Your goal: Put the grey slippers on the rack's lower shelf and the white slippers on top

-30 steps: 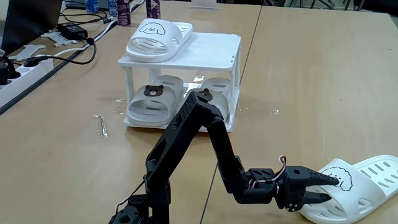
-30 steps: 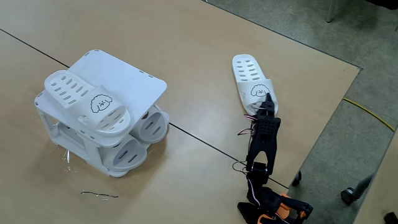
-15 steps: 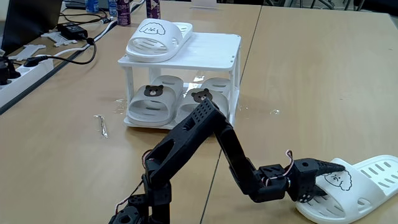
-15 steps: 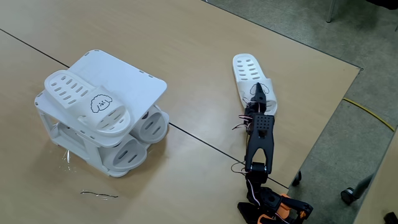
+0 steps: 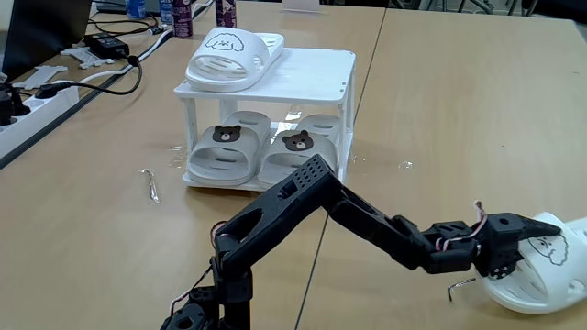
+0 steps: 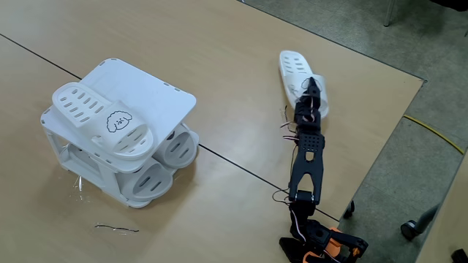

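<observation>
The white two-tier rack stands at the back of the table. Both grey slippers lie side by side on its lower shelf. One white slipper rests on the top. The other white slipper is far out on the table, tipped partly onto its side. My arm is stretched out low towards it, and my gripper is shut on its strap.
A power strip with cables and some bottles sit at the far left in a fixed view. A thin bent wire lies near the rack. The table edge runs close beside the held slipper.
My arm has stretched out flat, and the gripper has gone from open around the strap to closed on it. The loose white slipper has slid further from the arm's base and tipped sideways.
</observation>
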You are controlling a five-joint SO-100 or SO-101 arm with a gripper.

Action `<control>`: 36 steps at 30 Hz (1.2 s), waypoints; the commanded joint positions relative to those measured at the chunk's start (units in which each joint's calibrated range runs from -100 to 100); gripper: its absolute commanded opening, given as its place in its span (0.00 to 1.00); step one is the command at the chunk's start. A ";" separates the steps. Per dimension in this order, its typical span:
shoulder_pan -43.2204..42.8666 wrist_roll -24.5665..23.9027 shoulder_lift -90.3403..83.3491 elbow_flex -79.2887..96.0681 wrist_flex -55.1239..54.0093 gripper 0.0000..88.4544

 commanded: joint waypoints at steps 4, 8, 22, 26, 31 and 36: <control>3.49 0.42 -25.73 -11.90 19.67 0.01; 5.22 0.42 -36.67 -11.72 27.78 0.01; 4.56 0.42 -68.48 -11.54 60.49 0.01; 0.37 0.42 -74.20 -11.54 71.70 0.01; -7.94 0.42 -79.67 -5.76 73.17 0.01; -19.62 0.42 -92.04 11.38 73.00 0.01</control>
